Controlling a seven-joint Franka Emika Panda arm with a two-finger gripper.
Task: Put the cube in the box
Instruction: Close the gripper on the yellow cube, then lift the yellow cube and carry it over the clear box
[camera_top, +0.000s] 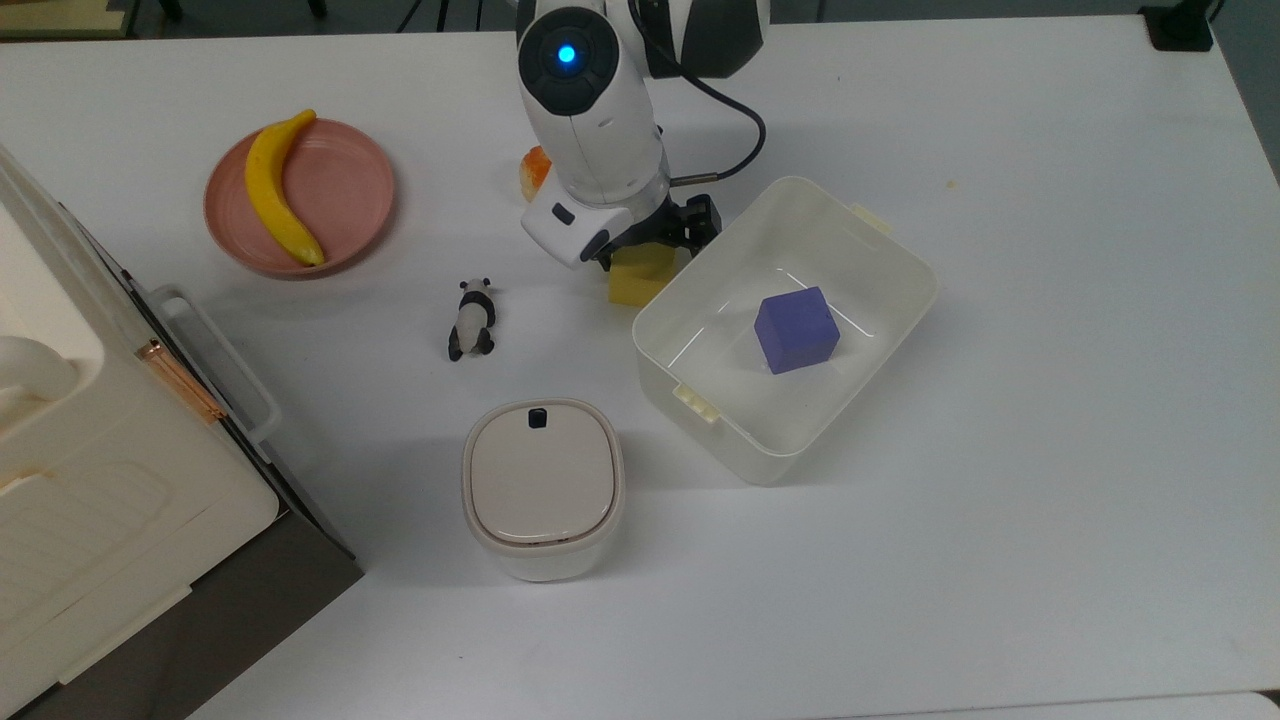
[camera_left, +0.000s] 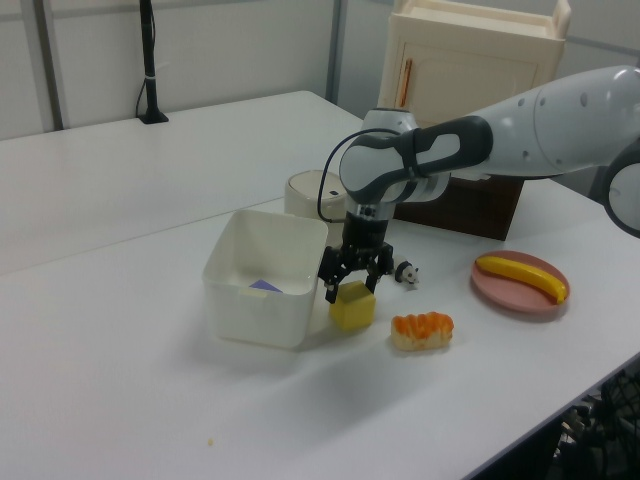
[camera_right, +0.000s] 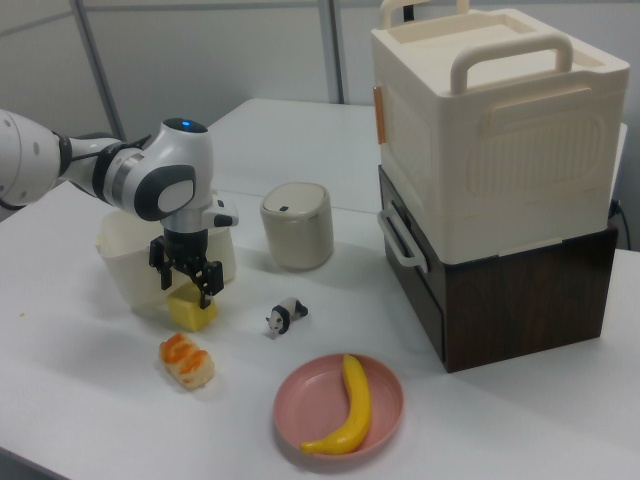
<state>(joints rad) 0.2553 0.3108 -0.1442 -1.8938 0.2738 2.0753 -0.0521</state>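
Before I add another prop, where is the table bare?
Bare: the wide stretch at the top view's right of the box, and below the lidded container. Crowded: around the gripper, where cube, panda and box cluster.

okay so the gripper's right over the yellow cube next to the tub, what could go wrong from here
1. The yellow cube sits close against the translucent white tub. As the open gripper descends, the finger on that side could catch the tub's wall and shove it.
2. The purple cube already lies in the tub, so a drop onto it might leave the yellow cube tilted.
3. The sushi piece lies near the yellow cube; a sideways slip might knock it.
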